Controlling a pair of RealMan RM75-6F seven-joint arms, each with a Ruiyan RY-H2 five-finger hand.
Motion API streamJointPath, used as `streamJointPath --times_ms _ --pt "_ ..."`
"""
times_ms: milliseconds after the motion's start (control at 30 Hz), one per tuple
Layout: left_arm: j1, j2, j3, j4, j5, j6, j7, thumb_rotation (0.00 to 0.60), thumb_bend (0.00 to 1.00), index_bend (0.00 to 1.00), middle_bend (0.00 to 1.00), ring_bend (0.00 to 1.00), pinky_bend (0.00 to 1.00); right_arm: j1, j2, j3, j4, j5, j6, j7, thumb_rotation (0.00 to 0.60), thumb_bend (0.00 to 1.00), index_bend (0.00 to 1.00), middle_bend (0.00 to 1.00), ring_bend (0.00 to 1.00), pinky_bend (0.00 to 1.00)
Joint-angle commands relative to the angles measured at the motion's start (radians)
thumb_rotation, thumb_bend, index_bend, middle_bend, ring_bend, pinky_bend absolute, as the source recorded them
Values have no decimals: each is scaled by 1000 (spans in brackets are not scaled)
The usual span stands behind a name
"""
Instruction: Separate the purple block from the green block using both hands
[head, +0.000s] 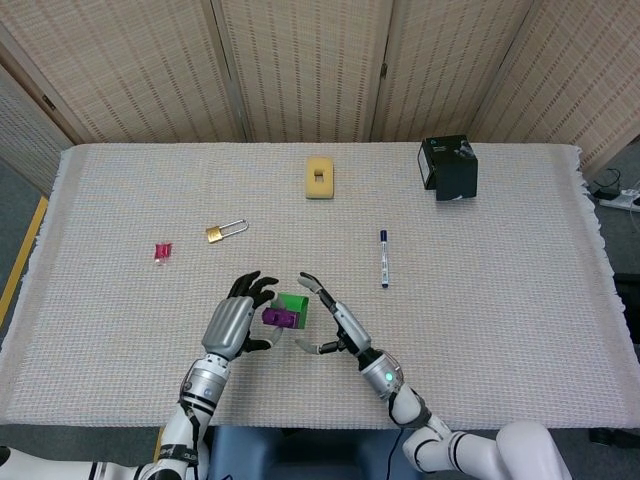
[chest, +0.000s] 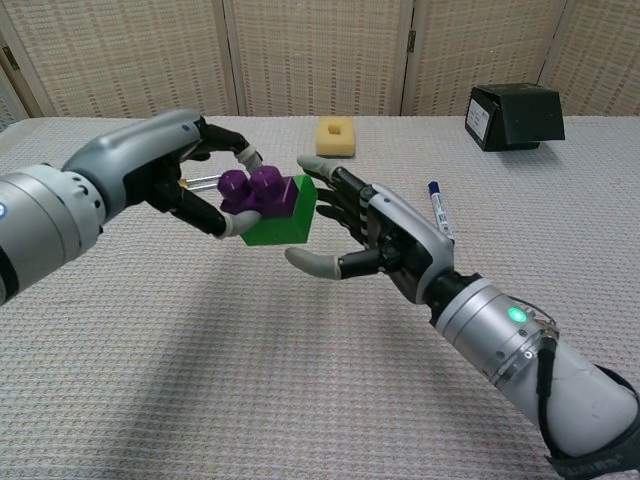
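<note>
**Purple block and green block held up between both hands**

Purple block (chest: 256, 190) sits joined to the green block (chest: 284, 213), and the pair is lifted off the table (head: 520, 300) near its front edge, toward 6 o'clock. The left hand (chest: 178, 180) grips the purple block from the 9 o'clock side, fingers and thumb wrapped around it. The right hand (chest: 375, 240) comes in from 3 o'clock with its fingers spread wide and its thumb below, cupped just beside the green block; whether the fingertips touch it cannot be told from either view.

Farther out, a blue marker (head: 383, 258) lies toward 2 o'clock of the blocks. A brass padlock (head: 225, 231) and a small red item (head: 163, 251) lie toward 10 o'clock. Beyond them, a yellow sponge (head: 319, 178) rests at 12 o'clock, and a black box (head: 449, 167) stands toward 1 o'clock near the far edge.
</note>
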Motion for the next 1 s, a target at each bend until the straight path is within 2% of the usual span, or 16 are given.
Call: streamJointPath --times_ms 33,133,233,333,567,833,1000 --pt "-1 -1 2 -1 -1 1 1 600 461 805 217 0 0 -3 -14 2 13 8 4 -4 600 302 118 0 0 0" --pt "-2 -2 5 -4 -3 1 0 600 461 805 219 0 0 -10 -35 4 32 17 13 -6 600 301 297 0 18 0" --pt "-2 -2 9 -7 -2 1 -2 600 461 805 219 0 0 -14 -52 7 48 24 17 -7 600 301 420 2 58 0" --pt "-1 -1 13 -9 -1 0 -6 600 461 805 220 0 0 -14 -64 9 59 28 19 -13 600 301 488 21 81 0" --pt "1 -6 21 -12 2 0 -20 600 461 806 226 0 0 -16 -90 34 69 50 28 -31 600 302 577 86 151 0" --pt "2 -5 17 -11 6 5 -29 600 461 806 230 0 0 -6 -84 71 37 71 27 -59 600 302 847 219 243 0" --pt "0 -3 13 -10 5 2 -33 600 461 806 230 0 0 -3 -68 80 8 78 20 -79 600 301 961 284 283 0"
